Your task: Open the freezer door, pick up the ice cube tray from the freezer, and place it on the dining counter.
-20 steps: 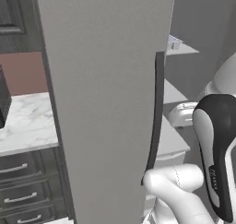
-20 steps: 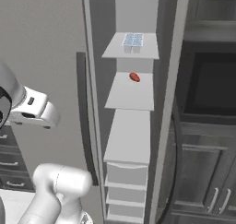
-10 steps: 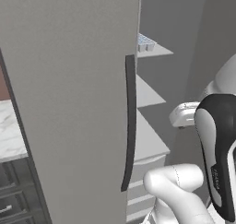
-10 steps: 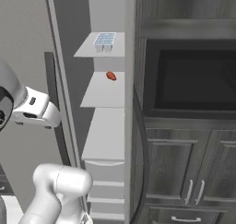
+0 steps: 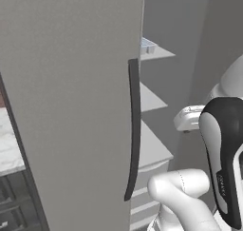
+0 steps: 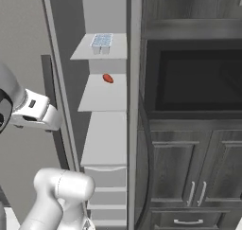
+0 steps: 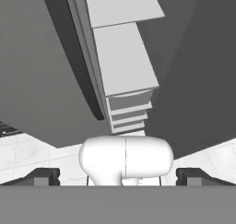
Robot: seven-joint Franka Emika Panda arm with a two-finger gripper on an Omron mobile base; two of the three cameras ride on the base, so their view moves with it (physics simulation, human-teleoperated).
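The freezer door (image 5: 66, 106) stands swung open, a tall grey panel with a dark bar handle (image 5: 134, 130). Beside it the freezer (image 6: 106, 129) shows its white shelves. The ice cube tray (image 6: 102, 40) lies on the top shelf, and its corner (image 5: 148, 45) peeks past the door's edge. My gripper (image 7: 119, 177) is open with nothing between its fingertips (image 7: 44, 176). It points down along the lower shelves and drawers (image 7: 126, 112), well below the tray. The dining counter is out of view.
A small red thing (image 6: 108, 78) lies on the second shelf. Dark wood cabinets (image 6: 189, 167) and a dark oven recess (image 6: 198, 80) stand right of the freezer. A narrow marble top over dark drawers (image 5: 8, 151) lies left of the door.
The whole picture has shifted, so the base has moved. The freezer's shelves now show more widely past the door in the left base view, and the dark cabinets fill more of the right base view. The gripper stays open.
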